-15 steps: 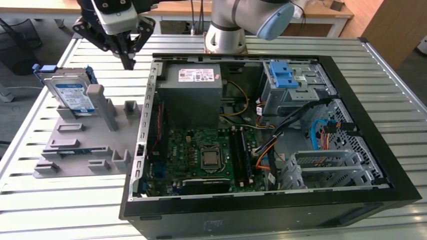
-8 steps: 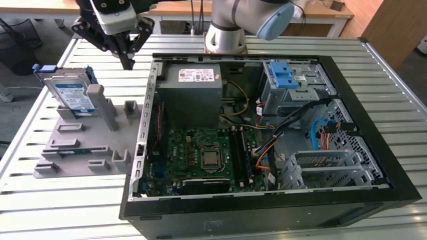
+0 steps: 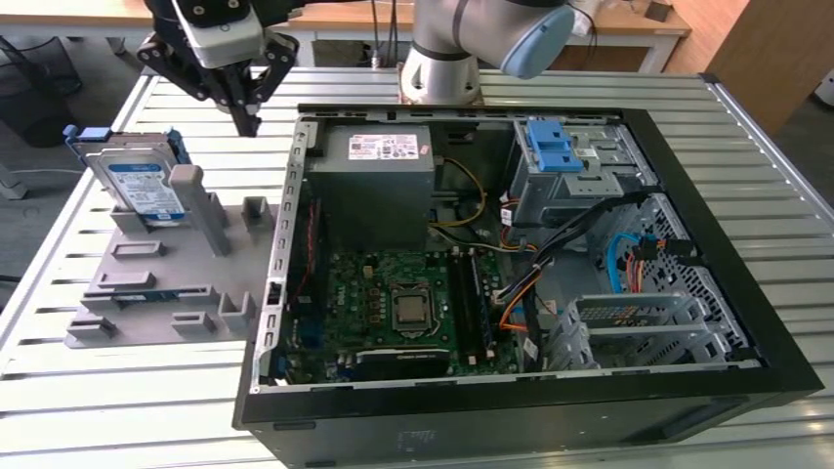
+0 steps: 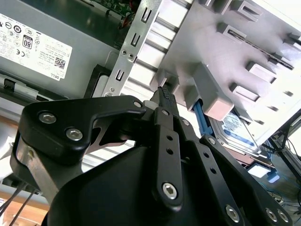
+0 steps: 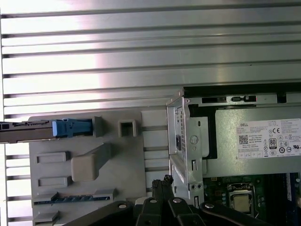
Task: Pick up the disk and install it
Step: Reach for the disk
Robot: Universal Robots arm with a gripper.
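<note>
The disk (image 3: 141, 184), a silver drive with a blue-and-white label in a blue bracket, stands tilted on its edge in a grey holder plate (image 3: 156, 293) on the exterior view's left. In the first wrist view the disk (image 5: 33, 131) shows edge-on, and in the second wrist view the disk (image 4: 239, 131) leans behind a grey post. My gripper (image 3: 245, 119) hangs above the table between the holder plate and the open computer case (image 3: 521, 391), a short way to the disk's right. The fingers (image 5: 163, 184) are shut together with nothing between them; the gripper (image 4: 163, 94) points down near the plate's edge.
The case lies open on a slatted metal table (image 3: 104, 410). Inside are a grey power-supply box (image 3: 378, 161), a motherboard (image 3: 397, 308), loose cables (image 3: 612, 244) and a drive cage with light-blue latches (image 3: 554, 147). Grey posts (image 3: 195, 205) rise from the holder plate.
</note>
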